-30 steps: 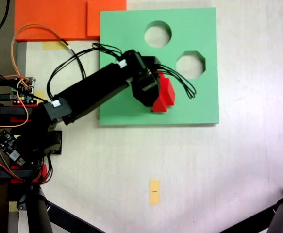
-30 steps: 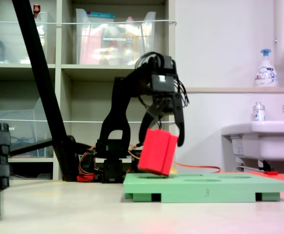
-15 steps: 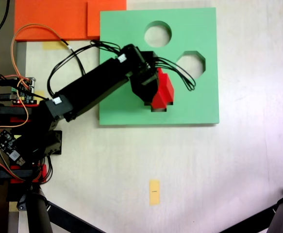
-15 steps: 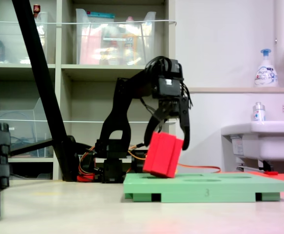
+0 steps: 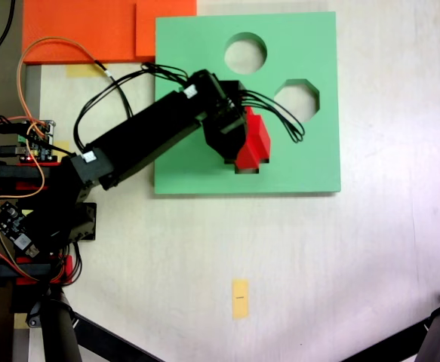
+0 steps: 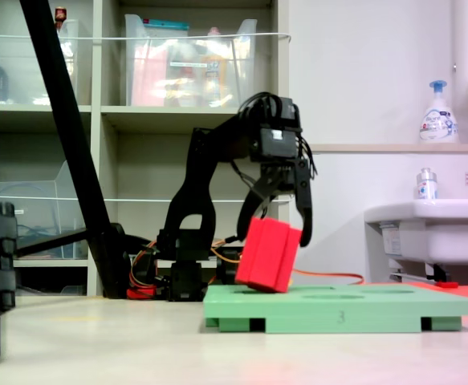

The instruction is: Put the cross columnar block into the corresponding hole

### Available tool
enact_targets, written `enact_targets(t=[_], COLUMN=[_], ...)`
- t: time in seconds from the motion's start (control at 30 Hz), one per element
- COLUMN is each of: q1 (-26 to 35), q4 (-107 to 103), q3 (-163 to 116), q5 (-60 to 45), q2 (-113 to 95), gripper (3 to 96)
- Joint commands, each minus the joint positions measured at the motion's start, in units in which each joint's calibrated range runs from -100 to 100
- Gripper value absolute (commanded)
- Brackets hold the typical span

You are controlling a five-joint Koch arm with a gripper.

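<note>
Reaching over the green foam board (image 5: 303, 151), elbow bent.
Gripper (image 6: 280, 233) points down, grasping the tilted red cross columnar block (image 6: 267, 254), its lower edge touching the board.

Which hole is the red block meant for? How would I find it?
Find the green board. The hole sits near its bottom edge in the first exterior view, mostly hidden under the tilted red block between the fingers. Unlike the round hole and octagonal hole, it has stepped corners.
</note>
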Motion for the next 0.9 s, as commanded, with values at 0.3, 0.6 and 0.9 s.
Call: enact_targets(t=[0.3,0.6,0.9], q1=[-0.4,-0.5,-0.6], q4=[-1.7,-1.7,-1.7], q3=[3.0,1.1,-2.7], q5=[0.5,0.5,0.5], q2=[-6.7,-11.2,-10.2], gripper=[41.6,41.6,41.6])
